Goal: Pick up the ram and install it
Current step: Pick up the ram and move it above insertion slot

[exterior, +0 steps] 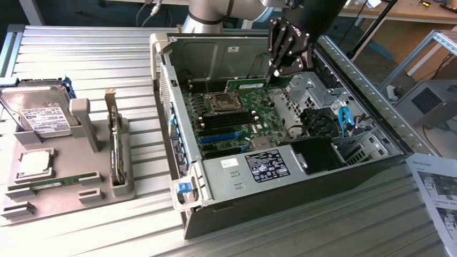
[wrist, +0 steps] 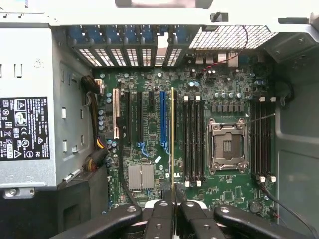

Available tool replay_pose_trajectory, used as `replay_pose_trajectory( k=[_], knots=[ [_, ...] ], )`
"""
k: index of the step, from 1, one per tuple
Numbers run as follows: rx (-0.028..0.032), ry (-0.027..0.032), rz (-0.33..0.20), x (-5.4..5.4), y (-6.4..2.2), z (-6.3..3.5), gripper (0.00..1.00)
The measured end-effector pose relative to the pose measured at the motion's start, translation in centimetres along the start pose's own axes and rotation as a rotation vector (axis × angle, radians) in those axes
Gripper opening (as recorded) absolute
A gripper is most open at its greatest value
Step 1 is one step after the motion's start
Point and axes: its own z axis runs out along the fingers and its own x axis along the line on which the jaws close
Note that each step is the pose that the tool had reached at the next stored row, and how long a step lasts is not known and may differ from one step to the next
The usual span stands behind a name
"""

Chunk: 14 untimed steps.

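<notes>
The ram [exterior: 246,84] is a long green stick that hangs on edge inside the open computer case [exterior: 357,91], above the motherboard [exterior: 243,115]. My gripper [exterior: 275,75] is shut on it near its middle. In the wrist view the ram [wrist: 172,134] shows edge-on as a thin line running away from my gripper [wrist: 172,203]. It lies alongside the black memory slots [wrist: 192,139], which sit beside the empty processor socket [wrist: 227,144]. The stick is still above the board, not seated in a slot.
A grey holder tray [exterior: 64,201] at the exterior view's left carries a hard drive [exterior: 39,112], an upright expansion card [exterior: 113,142], a silver processor chip [exterior: 33,163] and another green stick [exterior: 53,182]. The power supply [exterior: 250,166] fills the case's near end. Papers [exterior: 437,187] lie at the right.
</notes>
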Motion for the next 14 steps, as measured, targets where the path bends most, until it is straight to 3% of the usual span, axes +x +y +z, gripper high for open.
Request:
replay_pose_trajectory(
  k=[2, 7, 14],
  knots=[
    [0.0000, 0.0039, 0.000, -0.1, 0.00, 0.01, 0.12],
    [0.0002, 0.0040, 0.000, -0.2, 0.01, 0.02, 0.12],
    [0.0001, 0.0039, 0.000, -1.5, 0.03, 0.18, 0.12]
  ],
)
